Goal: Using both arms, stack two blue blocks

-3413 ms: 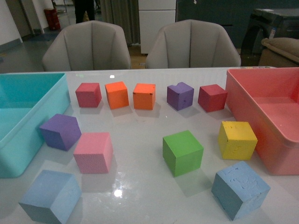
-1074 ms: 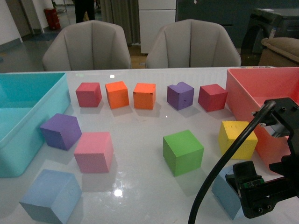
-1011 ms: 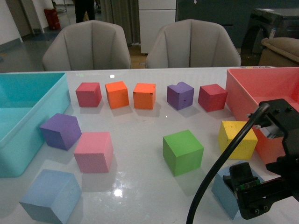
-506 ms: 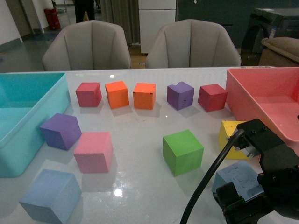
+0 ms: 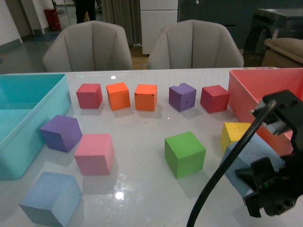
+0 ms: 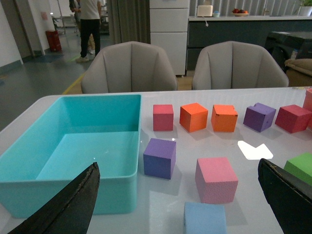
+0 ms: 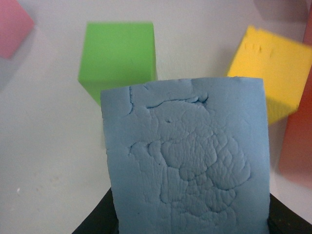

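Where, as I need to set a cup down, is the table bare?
Bare: the middle of the table, between the back row and the pink cube and green cube; also the front, between the left blue block and green cube. Crowded: right side, with yellow cube, held blue block, red bin.

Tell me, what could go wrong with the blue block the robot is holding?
The right tool grips the blue block tilted, so it might slip or land crooked. It hangs right beside the yellow block and could knock it. The other blue block lies far across the table, a long carry.
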Motion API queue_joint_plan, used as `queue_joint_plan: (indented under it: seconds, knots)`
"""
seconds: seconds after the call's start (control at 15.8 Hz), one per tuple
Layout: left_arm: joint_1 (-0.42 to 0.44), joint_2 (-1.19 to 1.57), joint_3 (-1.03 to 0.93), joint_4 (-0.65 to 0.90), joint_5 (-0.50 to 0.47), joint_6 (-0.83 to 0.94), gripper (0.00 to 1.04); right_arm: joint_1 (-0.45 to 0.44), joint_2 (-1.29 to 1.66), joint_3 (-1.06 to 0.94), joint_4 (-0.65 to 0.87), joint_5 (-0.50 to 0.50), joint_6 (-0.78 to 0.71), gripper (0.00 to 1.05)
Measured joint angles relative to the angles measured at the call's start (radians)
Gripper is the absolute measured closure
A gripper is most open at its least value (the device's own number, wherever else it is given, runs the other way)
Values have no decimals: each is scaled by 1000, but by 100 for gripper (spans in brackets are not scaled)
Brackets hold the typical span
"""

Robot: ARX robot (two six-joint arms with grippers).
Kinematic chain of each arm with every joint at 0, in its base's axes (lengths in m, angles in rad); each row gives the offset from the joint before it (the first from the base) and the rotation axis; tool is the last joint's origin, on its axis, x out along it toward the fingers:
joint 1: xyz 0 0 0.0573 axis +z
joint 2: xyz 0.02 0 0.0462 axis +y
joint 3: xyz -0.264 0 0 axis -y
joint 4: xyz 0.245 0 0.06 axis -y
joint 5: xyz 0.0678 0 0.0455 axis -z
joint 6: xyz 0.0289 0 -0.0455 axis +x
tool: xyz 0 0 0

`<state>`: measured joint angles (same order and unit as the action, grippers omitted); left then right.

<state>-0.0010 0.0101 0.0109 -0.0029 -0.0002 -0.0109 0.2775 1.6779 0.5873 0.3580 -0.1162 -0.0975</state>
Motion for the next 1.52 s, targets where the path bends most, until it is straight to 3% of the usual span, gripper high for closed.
queue_joint_plan:
  seconds: [0.19,0.57,0.82,1.52]
  knots:
    - [0,0,0,0,0,0,7,25,38,166,-51,8,2,60]
    - [0,0,0,0,0,0,7,80,404,694,-272,-17,16,61]
    - [0,0,0,0,0,0,7,105,590,945,-365,-50,-30,61]
    - [0,0,0,0,0,0,7,168,821,1231,-489,-111,-82,62]
